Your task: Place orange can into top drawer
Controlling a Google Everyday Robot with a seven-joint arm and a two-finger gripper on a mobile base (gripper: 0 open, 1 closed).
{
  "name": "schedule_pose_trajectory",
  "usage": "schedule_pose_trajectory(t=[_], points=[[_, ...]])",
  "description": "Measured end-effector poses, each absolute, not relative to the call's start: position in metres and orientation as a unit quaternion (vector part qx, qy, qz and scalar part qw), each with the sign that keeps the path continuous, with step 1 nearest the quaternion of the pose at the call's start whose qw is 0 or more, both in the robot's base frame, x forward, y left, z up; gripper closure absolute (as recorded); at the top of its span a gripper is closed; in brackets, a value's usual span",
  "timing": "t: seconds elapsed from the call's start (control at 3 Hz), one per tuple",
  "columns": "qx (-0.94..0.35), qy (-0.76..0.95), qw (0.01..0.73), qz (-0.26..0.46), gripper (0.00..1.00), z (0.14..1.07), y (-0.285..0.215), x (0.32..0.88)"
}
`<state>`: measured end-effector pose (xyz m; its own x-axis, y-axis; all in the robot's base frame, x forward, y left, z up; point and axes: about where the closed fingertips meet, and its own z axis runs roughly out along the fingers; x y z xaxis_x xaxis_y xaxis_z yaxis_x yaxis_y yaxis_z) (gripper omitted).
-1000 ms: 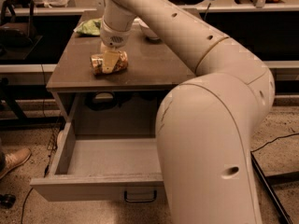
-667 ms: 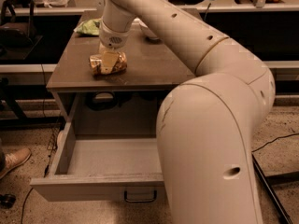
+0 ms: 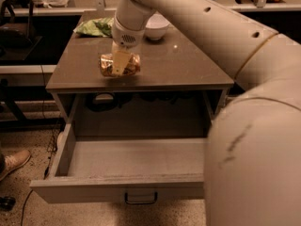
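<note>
The robot's hand (image 3: 120,68) is down on the orange can (image 3: 133,65). The can is held on its side just above the brown table (image 3: 188,65), close to the front edge and over on the left part. A pale piece of the hand goes across the front of the can, right at its middle. The hand is squeezing the can, not just sitting around it.

The long white arm (image 3: 197,18) comes in from the right and bends down to that spot. It is very big from where I stand, and it hides the right corner of the drawer.

Under the table, the top drawer (image 3: 117,188) is pulled way out. I can see its flat grey floor inside. Its little dark handle (image 3: 140,199) is in the middle of the front.

At the back of the table there is a green snack bag (image 3: 96,27) on the left (a bit crumpled) and a white bowl (image 3: 157,28) just beside the arm. Both are well apart from the can.

A brown shoe (image 3: 14,161) is on the speckled floor at the left.
</note>
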<state>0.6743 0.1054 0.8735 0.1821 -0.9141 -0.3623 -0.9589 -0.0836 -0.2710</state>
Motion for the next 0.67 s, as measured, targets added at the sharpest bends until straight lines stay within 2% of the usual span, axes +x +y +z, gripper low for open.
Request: schedule_pose_trajectory(t=[0.67], points=[[-0.651, 0.730, 0.193, 0.075, 1.00, 0.862, 0.033, 0.587]])
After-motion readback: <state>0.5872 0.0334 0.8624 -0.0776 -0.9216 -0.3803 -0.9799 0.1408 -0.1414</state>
